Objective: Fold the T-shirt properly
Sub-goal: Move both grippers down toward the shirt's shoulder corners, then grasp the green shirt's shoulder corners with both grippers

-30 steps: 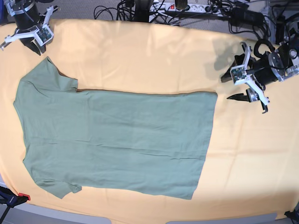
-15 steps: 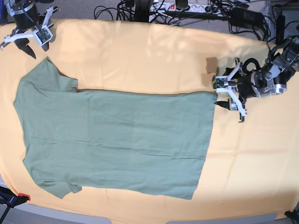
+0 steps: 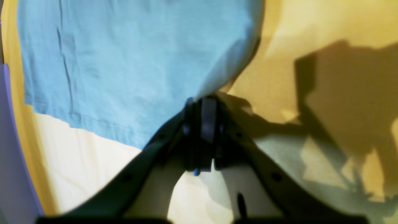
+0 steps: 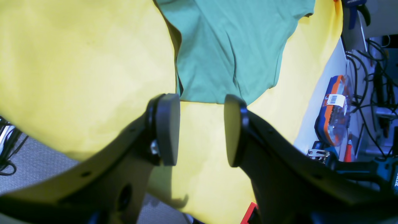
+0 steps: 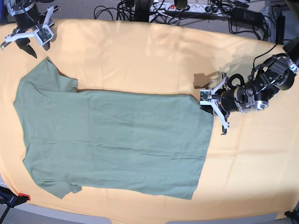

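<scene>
My right pincer [image 5: 29, 41] hung at the far left corner of the counter, above the orange-yellow cloth [image 5: 140, 56] and just past the shoulder end of the T-shirt [image 5: 112, 140]. Its two pads [image 4: 168, 129] stood apart with bare cloth showing between them, holding nothing. From its own camera the nearest sleeve [image 4: 230, 49] lay just beyond the tips, not touching them.

The T-shirt lay spread flat across the middle of the counter, sleeves toward the left edge and the hem toward the right, with a few shallow creases running along the body. A red-handled clamp [image 5: 14, 198] gripped the near left corner of the counter.

Further right, my left pincer [image 5: 208, 99] was down at the far hem corner of the T-shirt. In its own camera the fingers [image 3: 208, 121] were pressed together, and the corner of the fabric [image 3: 199, 93] ran into them and bunched up to a point there, so I was clamped on the T-shirt. Beside that corner the cloth lay in my arm's dark shadow [image 3: 348, 99].

Behind the counter, cables and a power strip [image 5: 187, 7] ran along the far edge.
</scene>
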Robot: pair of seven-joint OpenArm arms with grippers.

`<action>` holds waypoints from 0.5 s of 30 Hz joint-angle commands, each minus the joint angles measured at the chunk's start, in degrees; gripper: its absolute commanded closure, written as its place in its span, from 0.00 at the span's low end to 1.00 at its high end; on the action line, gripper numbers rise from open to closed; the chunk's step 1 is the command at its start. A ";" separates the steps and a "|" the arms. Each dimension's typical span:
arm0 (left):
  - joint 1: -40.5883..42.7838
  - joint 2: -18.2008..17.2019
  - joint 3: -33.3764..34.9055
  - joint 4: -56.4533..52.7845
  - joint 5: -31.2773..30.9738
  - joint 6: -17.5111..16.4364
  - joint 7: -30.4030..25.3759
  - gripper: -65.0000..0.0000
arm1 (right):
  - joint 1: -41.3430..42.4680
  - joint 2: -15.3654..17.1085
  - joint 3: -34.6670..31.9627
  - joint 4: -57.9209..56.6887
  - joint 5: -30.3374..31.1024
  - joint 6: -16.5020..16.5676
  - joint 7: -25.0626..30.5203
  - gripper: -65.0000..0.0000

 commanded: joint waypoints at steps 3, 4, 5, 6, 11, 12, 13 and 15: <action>-1.27 -0.98 -0.33 0.59 0.28 -0.35 0.63 1.00 | 1.92 0.96 0.52 1.03 -0.22 -0.24 1.84 0.51; -1.27 -0.98 -0.33 0.61 0.28 -0.33 0.63 1.00 | 2.99 1.05 0.52 1.03 -0.22 -0.24 2.49 0.50; -1.27 -0.98 -0.33 0.63 0.22 -0.33 0.66 1.00 | 4.26 1.05 0.52 1.03 -0.20 -0.11 3.39 0.49; -1.27 -1.07 -0.33 0.63 0.00 -0.33 0.87 1.00 | 5.81 1.03 0.52 1.03 0.04 0.90 4.07 0.49; -1.27 -1.29 -0.33 0.63 -2.49 -0.33 3.56 1.00 | 13.75 1.05 0.52 -7.74 5.60 5.70 4.22 0.49; -1.27 -1.31 -0.33 0.63 -3.17 -0.33 3.63 1.00 | 15.34 1.05 0.52 -9.57 5.55 5.95 4.17 0.49; -1.27 -1.29 -0.33 0.63 -3.15 -0.33 3.63 1.00 | 16.94 1.25 0.52 -11.32 5.55 5.90 3.93 0.49; -1.27 -1.27 -0.33 0.61 -3.15 -0.33 3.61 1.00 | 19.50 1.84 0.52 -14.56 5.57 5.99 3.15 0.49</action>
